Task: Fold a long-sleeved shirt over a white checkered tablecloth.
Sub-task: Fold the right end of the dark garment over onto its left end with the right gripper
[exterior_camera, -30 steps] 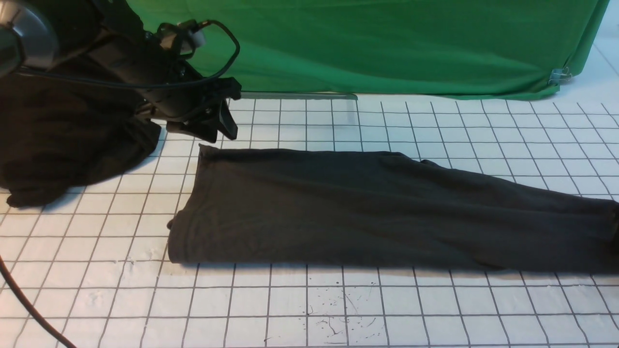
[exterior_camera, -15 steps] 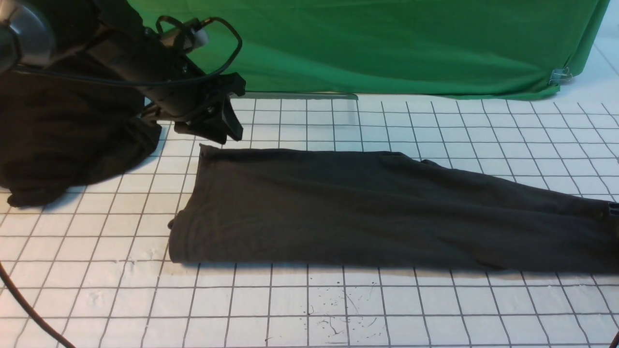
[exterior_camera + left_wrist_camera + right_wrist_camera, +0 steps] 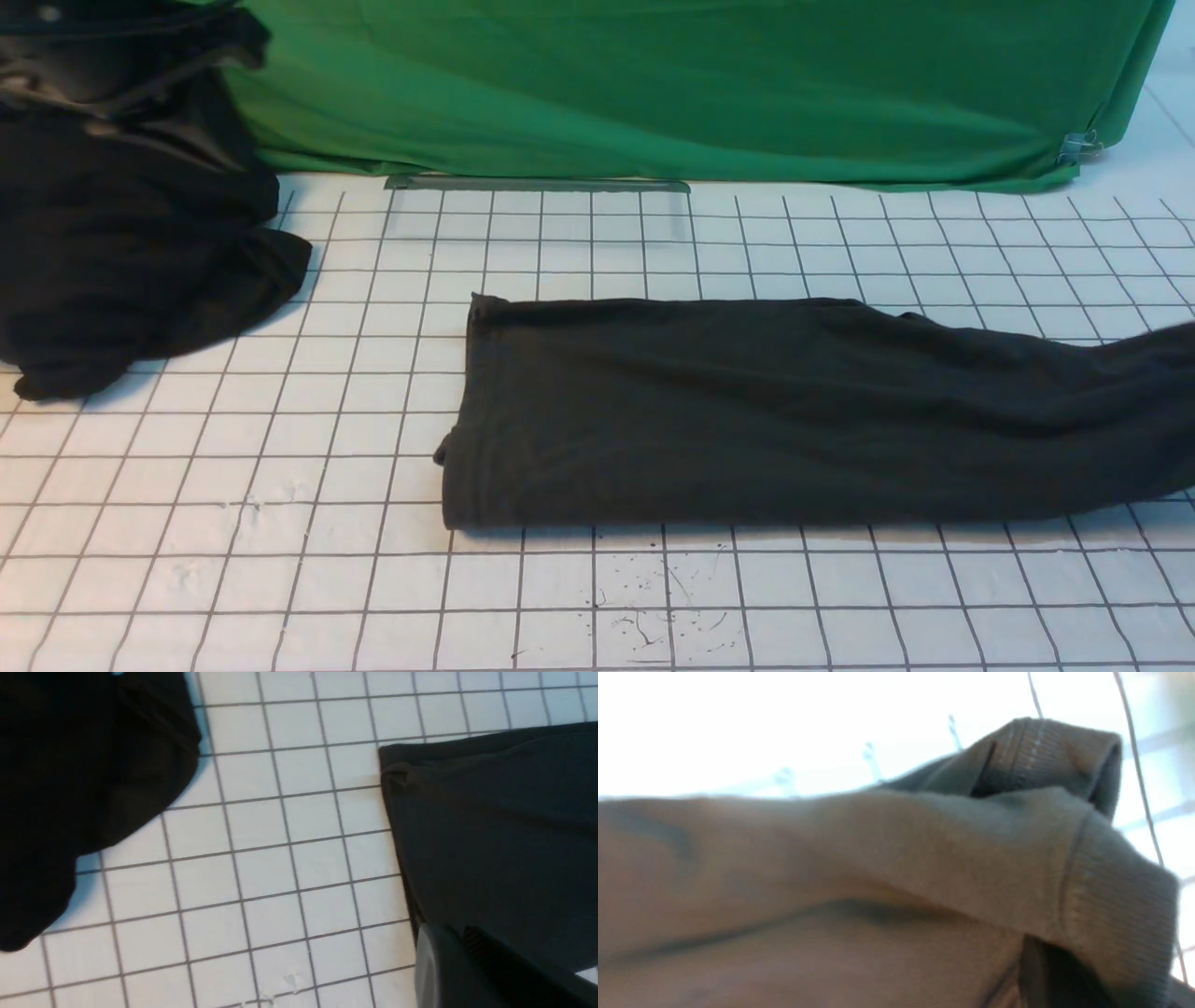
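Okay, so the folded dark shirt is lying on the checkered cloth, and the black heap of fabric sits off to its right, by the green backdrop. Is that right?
Not quite. The black heap sits to the left of the folded shirt, not to its right, as the front view shows. The rest holds: the shirt lies on the checkered cloth, and the heap is by the green backdrop.

Back: I see green cloth (image 3: pixel 700 84) hanging, its folds reach the table | its lower right corner: small metal clip (image 3: pixel 1081 147) | at its foot, left of middle: flat clear strip (image 3: pixel 537 183) | far left: black lumpy heap (image 3: pixel 140 280) of fabric, before the cloth's left end; touching or not, I cannot tell
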### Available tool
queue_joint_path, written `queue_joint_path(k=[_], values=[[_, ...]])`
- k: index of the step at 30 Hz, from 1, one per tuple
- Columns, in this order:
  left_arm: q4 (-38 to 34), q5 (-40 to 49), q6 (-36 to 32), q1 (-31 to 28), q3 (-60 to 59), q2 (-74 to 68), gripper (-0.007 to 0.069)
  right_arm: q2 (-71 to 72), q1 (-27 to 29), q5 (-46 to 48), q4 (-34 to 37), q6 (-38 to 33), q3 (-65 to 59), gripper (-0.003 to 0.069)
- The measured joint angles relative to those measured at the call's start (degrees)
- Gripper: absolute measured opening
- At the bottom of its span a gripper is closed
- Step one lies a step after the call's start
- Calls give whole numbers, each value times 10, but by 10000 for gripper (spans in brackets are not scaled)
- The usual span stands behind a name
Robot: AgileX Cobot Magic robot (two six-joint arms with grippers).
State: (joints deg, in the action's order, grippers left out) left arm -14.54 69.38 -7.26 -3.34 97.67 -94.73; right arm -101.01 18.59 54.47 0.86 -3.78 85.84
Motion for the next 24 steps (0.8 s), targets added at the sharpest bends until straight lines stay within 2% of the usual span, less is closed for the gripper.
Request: queue_joint_path(k=[2,3,5,6,7,8,9,10,11,14,17,19,20,24], values=[[3,1,2,-11,-11,8,57,13,-24,15,3,10,15,21],[4,1,8,-21,-25,12,57,29,-59,28,7,28,31,21],[5,-4,15,-28,-36,14,57,38,-93,32,8,38,41,21],[8,-32,25,-32,-55,14,57,50,-151,36,10,63,49,21],[9,-49,29,-32,-67,14,57,53,-185,36,12,77,52,21],[9,-52,29,-32,-71,14,57,53,-199,36,11,79,52,21],[9,-72,32,-32,-86,14,57,51,-250,31,12,101,53,21],[9,-77,32,-32,-88,14,57,51,-257,30,12,104,53,21],[2,-91,37,-32,-108,14,60,39,-335,11,13,132,53,21],[-18,-99,41,-32,-120,14,66,6,-430,-49,13,173,53,21],[-28,-104,42,-32,-121,14,69,-30,-496,-119,13,195,53,33],[-30,-105,42,-32,-121,14,69,-45,-517,-150,13,198,53,41],[-30,-106,42,-32,-122,14,69,-71,-546,-197,14,205,53,59],[-33,-106,42,-32,-122,14,74,-131,-593,-287,14,221,53,123]])
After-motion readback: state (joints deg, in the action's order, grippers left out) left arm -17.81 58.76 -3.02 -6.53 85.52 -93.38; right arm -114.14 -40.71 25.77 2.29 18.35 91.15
